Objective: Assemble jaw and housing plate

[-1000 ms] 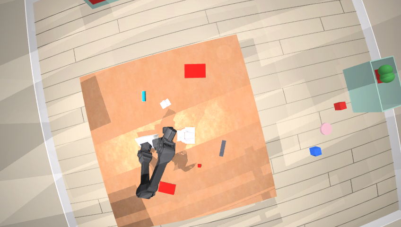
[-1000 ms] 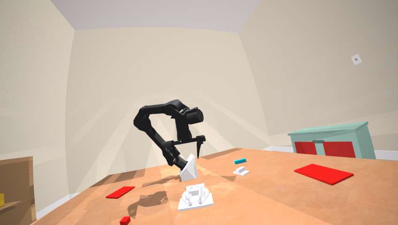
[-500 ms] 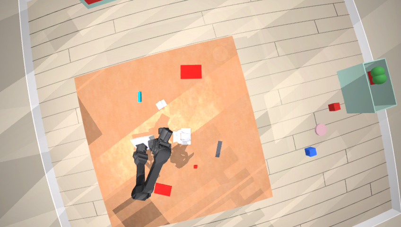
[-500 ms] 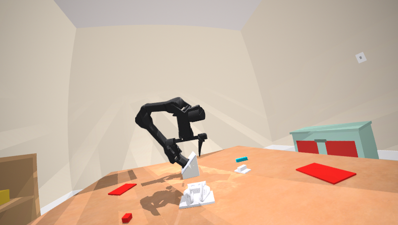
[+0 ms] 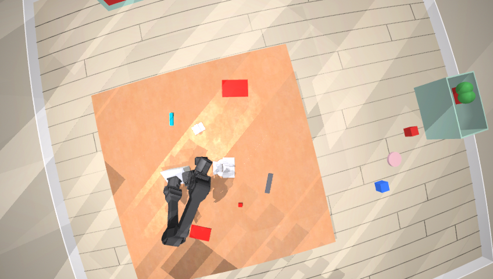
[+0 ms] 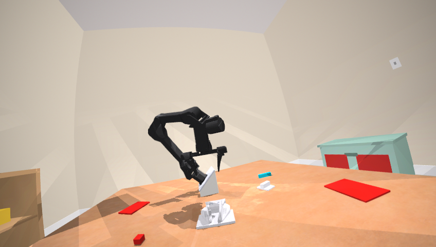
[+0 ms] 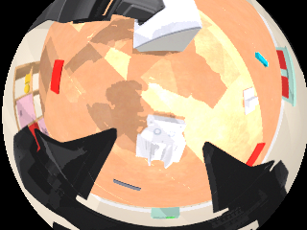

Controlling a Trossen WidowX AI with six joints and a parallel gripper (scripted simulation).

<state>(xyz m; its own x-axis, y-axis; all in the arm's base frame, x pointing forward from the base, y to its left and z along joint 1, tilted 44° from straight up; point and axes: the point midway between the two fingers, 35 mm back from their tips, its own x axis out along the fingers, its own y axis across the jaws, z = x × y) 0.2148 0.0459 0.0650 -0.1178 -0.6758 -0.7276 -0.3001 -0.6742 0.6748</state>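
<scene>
A white base plate [image 5: 231, 173] [image 6: 226, 221] [image 7: 160, 144] lies mid-table and carries a cluster of white upright parts [image 6: 214, 211]. I cannot tell the single jaws and pins apart. My gripper [image 6: 205, 162] [image 7: 161, 141] is open and empty. It hangs well above the table, straight over the white cluster in the wrist view. A white wedge-shaped block [image 5: 171, 172] [image 6: 209, 183] [image 7: 165, 26] stands beside the arm. A small stepped white piece [image 5: 197, 128] [image 6: 265, 185] [image 7: 249, 100] lies apart, further along the table.
On the table lie a cyan bar [image 5: 171, 118] [image 6: 264, 174], a grey bar [image 5: 268, 183] [image 7: 127, 184], a small red cube [image 5: 240, 204] [image 6: 139, 238] and two flat red plates [image 5: 235, 88] [image 5: 200, 232]. A green cabinet [image 6: 367, 153] stands off the table.
</scene>
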